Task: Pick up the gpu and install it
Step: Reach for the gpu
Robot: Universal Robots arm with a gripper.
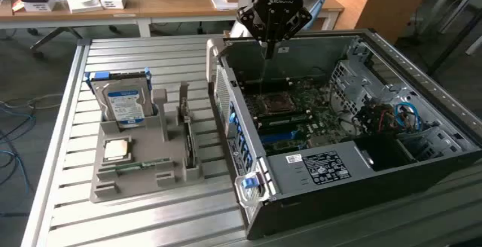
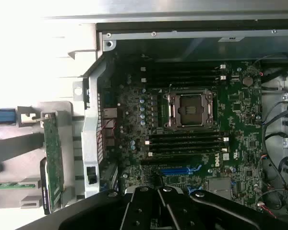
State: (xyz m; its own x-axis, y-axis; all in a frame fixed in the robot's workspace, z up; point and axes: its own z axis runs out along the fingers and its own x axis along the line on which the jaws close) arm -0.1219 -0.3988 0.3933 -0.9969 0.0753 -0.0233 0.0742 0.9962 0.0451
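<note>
Black gripper [image 1: 267, 52], fingers pressed together, hovers above the steel case [image 1: 421, 83]; thin gpu [image 1: 189, 148] stands edgewise in grey moulded holder [image 1: 162, 140], slatted aluminium table [image 1: 135, 213].

The gpu [image 2: 53, 151], a thin flat card with a green board and a dark end, stood upright on its long edge in a slot of the grey holder [image 1: 143, 140], just beside the open case [image 1: 316, 196].

We see a slatted metal tabletop [image 1: 150, 219] carrying a grey parts holder [image 1: 169, 145] toward the exterior view's left and an open computer case [image 1: 339, 202] just beside it.
</note>
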